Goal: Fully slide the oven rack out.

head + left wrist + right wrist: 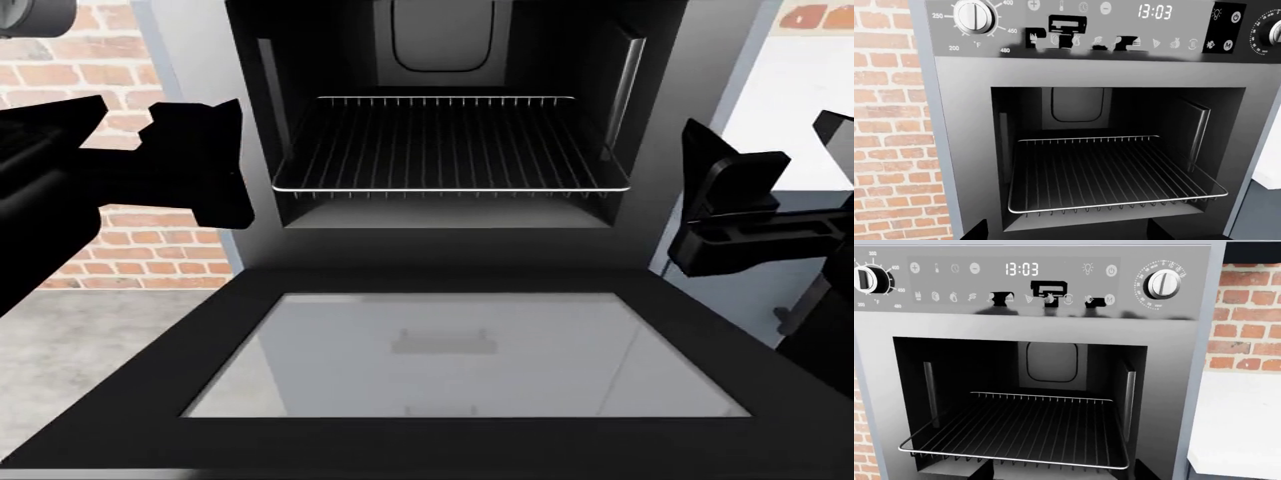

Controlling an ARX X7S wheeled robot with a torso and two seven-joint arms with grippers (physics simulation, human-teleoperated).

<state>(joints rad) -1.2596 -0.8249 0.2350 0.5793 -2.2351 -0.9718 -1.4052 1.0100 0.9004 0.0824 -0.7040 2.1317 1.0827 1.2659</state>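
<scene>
Both arms matte black, blocky, angular. Left gripper (200,165) chunky, stepped outline. Right gripper (731,215) slab-shaped with ledged bracket. Grey cylindrical part far left. No markings, cables or screws discernible.

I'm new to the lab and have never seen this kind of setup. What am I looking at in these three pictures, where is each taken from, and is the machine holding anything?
These are simulator renders of a two-armed wheeled robot facing an oven whose door is folded down flat. The head view looks forward and down: the dark shapes at its sides are the left gripper and the right gripper, both raised in front of the oven and holding nothing. Whether they are open is hard to tell. The other two pictures come from cameras near each gripper, so they show the same oven from slightly left and slightly right, with its control panel and clock. Inside is the rack, a silver wire grid, with its front edge about at the opening. Neither gripper touches it yet.
</scene>
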